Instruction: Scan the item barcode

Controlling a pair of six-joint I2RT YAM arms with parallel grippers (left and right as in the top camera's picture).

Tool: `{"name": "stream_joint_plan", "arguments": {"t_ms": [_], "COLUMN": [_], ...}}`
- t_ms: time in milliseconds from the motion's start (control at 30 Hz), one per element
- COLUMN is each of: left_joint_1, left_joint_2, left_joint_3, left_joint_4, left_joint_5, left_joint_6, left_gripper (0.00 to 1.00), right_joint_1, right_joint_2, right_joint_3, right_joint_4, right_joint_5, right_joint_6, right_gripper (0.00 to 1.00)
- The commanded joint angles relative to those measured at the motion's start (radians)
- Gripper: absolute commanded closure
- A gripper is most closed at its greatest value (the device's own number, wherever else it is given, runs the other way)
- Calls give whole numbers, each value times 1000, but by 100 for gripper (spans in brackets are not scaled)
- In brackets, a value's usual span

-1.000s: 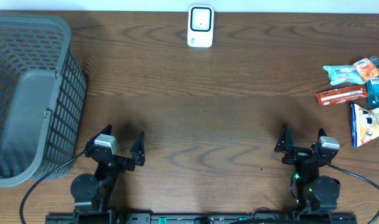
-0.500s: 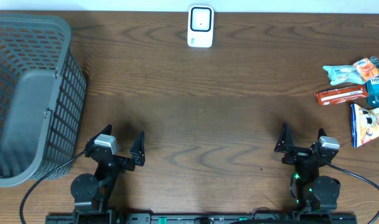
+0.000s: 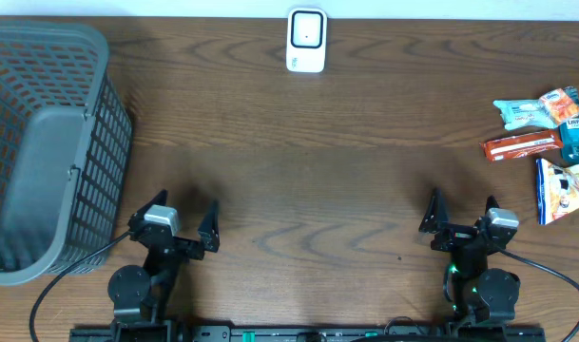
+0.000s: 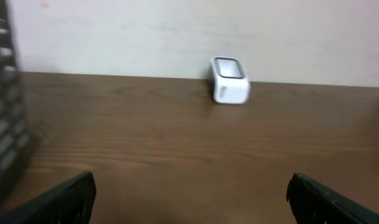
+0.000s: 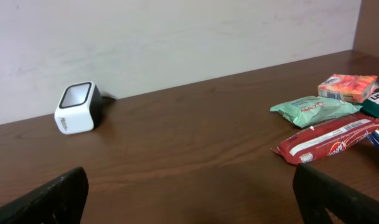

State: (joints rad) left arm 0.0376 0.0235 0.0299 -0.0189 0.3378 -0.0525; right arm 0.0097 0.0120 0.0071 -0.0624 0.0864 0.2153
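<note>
The white barcode scanner (image 3: 306, 40) stands at the table's far edge, and shows in the left wrist view (image 4: 229, 79) and the right wrist view (image 5: 78, 107). Several snack packets lie at the right edge: a red one (image 3: 522, 146) (image 5: 329, 138), a green one (image 3: 522, 113) (image 5: 313, 109), an orange one (image 3: 559, 101) (image 5: 348, 87), a teal one (image 3: 578, 133) and a blue-and-white one (image 3: 560, 188). My left gripper (image 3: 183, 211) (image 4: 189, 183) and right gripper (image 3: 462, 207) (image 5: 189, 177) hover above the table near the front edge, both open and holding nothing.
A large grey mesh basket (image 3: 42, 142) fills the left side of the table, just left of my left arm; its wall shows blurred at the left edge of the left wrist view (image 4: 2, 124). Bare wooden table (image 3: 308, 180) lies between the grippers and the scanner.
My left gripper has shifted very slightly. The right arm, the scanner and the packets have not moved.
</note>
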Motion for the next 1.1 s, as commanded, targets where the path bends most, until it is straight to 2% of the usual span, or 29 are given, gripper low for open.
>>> {"name": "stream_joint_plan", "arguments": {"t_ms": [0,100,200,1067], "left_joint_1": [-6,-18,-37,-61], "left_joint_2": [-22,-22,-22,-20], "left_joint_3": [-26,-26,-26,-26], "left_joint_4": [-5,-45,-51,-50], "left_joint_5": [-159,-264,-294,-291], "left_joint_6": [-19,-54,-38,-20], "left_gripper": [2,2,2,2], "right_joint_1": [-4,-4,-4,-4], "right_joint_2": [-5,-5,-5,-5], "right_joint_3": [-2,-2,-2,-2], "right_joint_4": [-2,-2,-2,-2], "right_joint_5": [9,9,9,9], "right_joint_6": [-14,-14,-14,-14], "right_gripper": [1,1,1,1]}}
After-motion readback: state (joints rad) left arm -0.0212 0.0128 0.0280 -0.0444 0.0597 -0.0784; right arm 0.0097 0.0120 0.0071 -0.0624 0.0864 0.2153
